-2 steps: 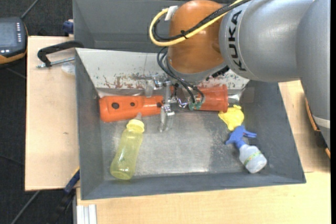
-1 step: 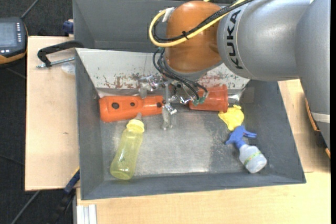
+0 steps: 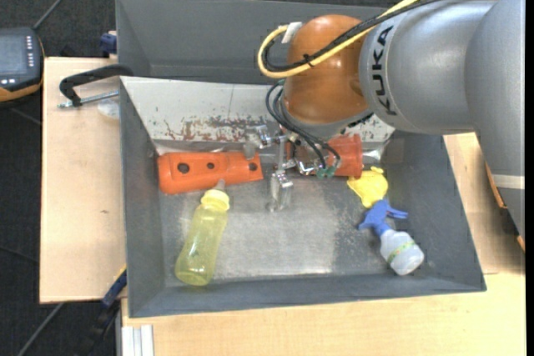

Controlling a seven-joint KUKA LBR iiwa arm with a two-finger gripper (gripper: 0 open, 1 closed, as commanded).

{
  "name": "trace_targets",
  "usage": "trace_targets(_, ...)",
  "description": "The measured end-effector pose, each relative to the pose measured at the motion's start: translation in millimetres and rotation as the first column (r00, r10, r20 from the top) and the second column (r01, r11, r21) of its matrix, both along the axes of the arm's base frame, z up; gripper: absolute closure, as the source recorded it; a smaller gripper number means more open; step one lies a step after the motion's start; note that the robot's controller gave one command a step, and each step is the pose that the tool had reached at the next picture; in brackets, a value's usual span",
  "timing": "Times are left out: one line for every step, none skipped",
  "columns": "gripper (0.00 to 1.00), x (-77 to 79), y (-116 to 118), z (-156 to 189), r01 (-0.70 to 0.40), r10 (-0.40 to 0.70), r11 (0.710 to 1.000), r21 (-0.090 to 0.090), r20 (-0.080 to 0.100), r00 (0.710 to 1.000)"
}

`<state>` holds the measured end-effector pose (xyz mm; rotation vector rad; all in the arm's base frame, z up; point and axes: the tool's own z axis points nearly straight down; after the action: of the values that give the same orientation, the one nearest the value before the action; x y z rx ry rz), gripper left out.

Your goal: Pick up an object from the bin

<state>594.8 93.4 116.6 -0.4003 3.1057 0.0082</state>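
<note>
My gripper (image 3: 278,188) hangs low over the middle of the bin floor, under the orange wrist cover. Just to its left lies a long orange tool handle (image 3: 209,170) with dark holes, its right end almost touching the gripper. A pale yellow plastic bottle (image 3: 203,239) lies below and left of the gripper, apart from it. A red object (image 3: 349,156) sits right of the gripper, partly hidden behind the cables.
A yellow piece (image 3: 369,186) and a small white bottle with a blue spray top (image 3: 392,242) lie at the right side of the bin. Bare floor stretches below the gripper toward the front wall. The arm covers the back right corner.
</note>
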Motion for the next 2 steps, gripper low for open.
trace_targets(0.0, 4.9, -15.2, -10.9, -0.008, 0.008, 1.0, -0.001, 0.005, 1.0)
trace_targets(0.0, 0.7, -11.4, -30.7, 0.194, -0.194, 0.981, 0.004, 0.001, 0.981)
